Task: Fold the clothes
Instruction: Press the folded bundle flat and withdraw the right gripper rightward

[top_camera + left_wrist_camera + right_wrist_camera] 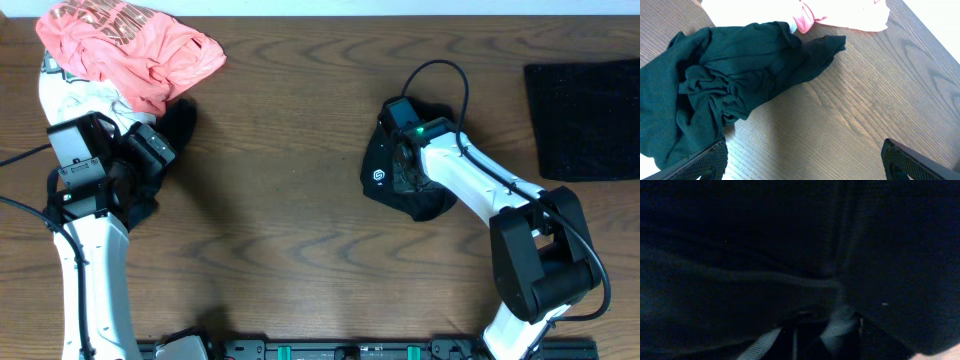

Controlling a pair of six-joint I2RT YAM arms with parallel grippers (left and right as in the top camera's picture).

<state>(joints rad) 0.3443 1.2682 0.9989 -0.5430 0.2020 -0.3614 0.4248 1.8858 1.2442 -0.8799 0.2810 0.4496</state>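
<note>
1. Clothes [150, 75] heaped far left: pink tee [120, 35] over black garment [740, 75]
2. My left gripper [802, 160] spread wide at black garment's edge
3. My right gripper [408, 165] clenched on logo piece [380, 180], mid table [290, 250]

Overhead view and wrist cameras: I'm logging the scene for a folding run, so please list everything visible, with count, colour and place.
coral-pink tee: one, coral-pink, printed, bunched at top left
white garment: one, white, under the tee
plain black garment: one, black, crumpled beside the left arm
black logo garment: one, black with white round logo, table centre
black cloth: one, black, flat at right edge
table: one, brown wood
left arm: one, white and black; left fingers open, empty
right arm: one, white and black; right fingers shut on the black logo garment
</note>
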